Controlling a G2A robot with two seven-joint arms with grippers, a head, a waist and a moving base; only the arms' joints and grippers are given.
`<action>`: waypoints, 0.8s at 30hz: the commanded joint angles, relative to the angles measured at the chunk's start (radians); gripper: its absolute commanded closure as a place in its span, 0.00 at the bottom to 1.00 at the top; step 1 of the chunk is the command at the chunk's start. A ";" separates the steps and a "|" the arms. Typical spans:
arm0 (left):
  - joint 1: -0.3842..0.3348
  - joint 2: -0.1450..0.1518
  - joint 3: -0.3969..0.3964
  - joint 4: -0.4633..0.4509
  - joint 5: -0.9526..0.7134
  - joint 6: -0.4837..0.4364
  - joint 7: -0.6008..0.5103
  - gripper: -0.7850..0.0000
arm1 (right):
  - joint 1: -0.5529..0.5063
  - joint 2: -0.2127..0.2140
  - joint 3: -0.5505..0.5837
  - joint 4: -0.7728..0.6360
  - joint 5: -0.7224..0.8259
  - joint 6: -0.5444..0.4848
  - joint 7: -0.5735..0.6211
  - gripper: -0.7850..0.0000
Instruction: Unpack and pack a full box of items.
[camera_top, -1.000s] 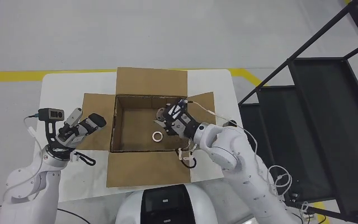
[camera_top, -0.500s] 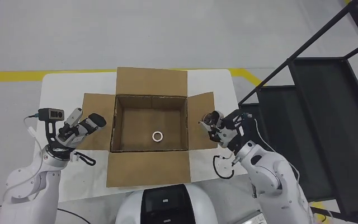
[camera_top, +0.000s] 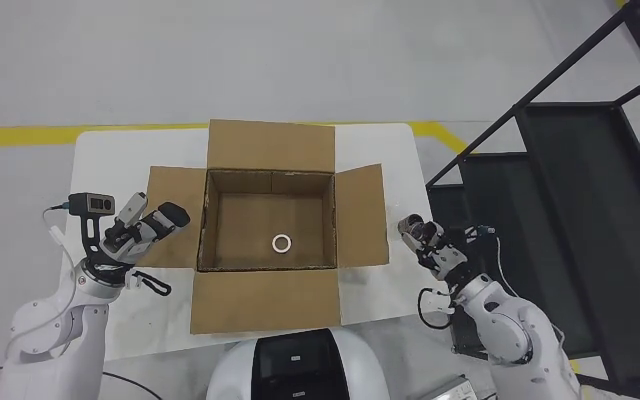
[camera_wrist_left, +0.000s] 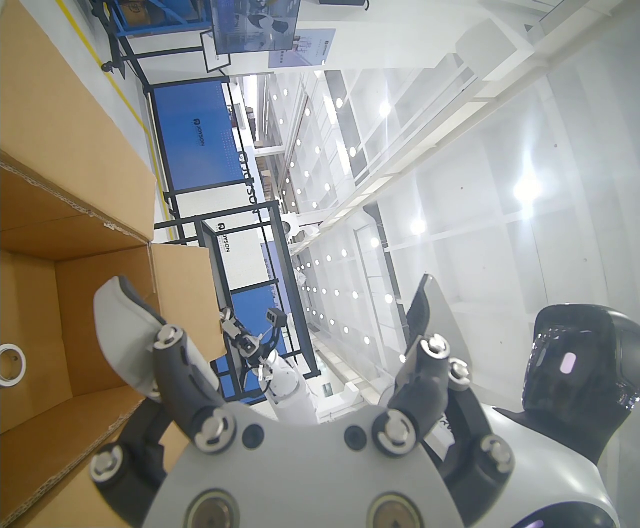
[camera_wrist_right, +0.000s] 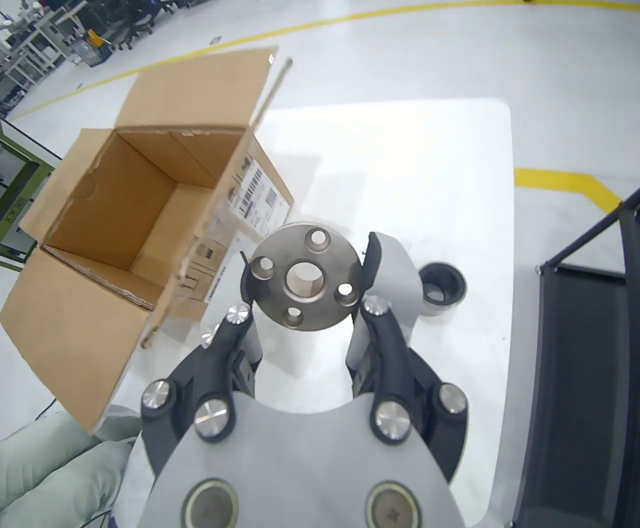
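Right gripper (camera_wrist_right: 307, 280) clamps a round metal flange (camera_wrist_right: 322, 300) (four holes); left gripper (camera_wrist_left: 270, 295) spread, beside corrugated box (camera_wrist_left: 75, 200).

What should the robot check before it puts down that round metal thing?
1. Jaws of the right gripper shut on the disc: ok.
2. Over the table, near its edge: ok.
3. Clear of the grey cup: cannot tell.
4. Idle left gripper open, far from the disc: ok.
5. Whole box unpacked: not ok, a ring lies inside.
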 joint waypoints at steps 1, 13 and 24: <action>0.000 0.000 0.000 0.000 0.000 0.000 0.000 0.00 | 0.015 0.003 -0.012 0.019 -0.020 0.002 0.054 1.00; 0.000 0.000 0.000 0.000 0.000 0.000 0.000 0.00 | 0.202 0.014 -0.164 0.175 -0.151 0.121 0.354 1.00; 0.000 0.000 0.000 0.000 0.000 0.000 0.000 0.00 | 0.326 0.011 -0.293 0.303 -0.266 0.270 0.476 1.00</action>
